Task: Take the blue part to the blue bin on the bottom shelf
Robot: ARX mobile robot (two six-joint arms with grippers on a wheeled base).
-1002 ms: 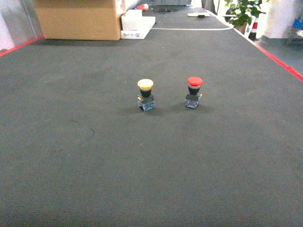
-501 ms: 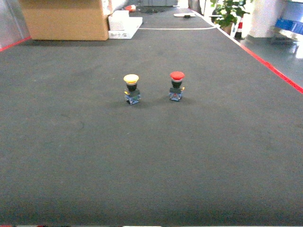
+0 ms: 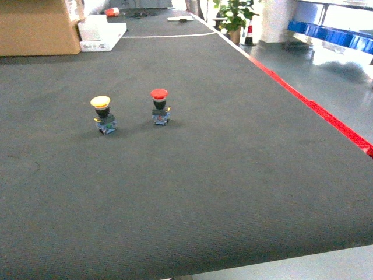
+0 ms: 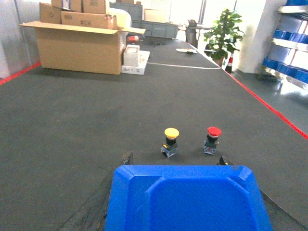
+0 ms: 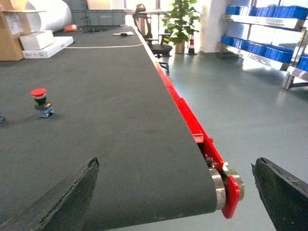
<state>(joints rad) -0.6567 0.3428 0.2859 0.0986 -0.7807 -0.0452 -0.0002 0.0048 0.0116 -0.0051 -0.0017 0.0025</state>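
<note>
at 11 o'clock on the dark belt (image 3: 192, 175) sits a cardboard box (image 3: 35, 26). the left pincer (image 4: 174, 162) is closed around the blue part (image 4: 185, 199), which fills the 6 o'clock edge of its wrist view, with a dark fingertip (image 4: 127, 158) peeking out on each side. beyond it 2 push-buttons stand side by side, not touching: the yellow-capped button (image 3: 101, 114), then the red-capped button (image 3: 159, 105) at its 3 o'clock. the right pincer (image 5: 178, 192) gapes wide with nothing in it, over the belt's red-edged corner. at 1 o'clock, blue totes (image 5: 262, 48) line a steel rack (image 5: 260, 20).
</note>
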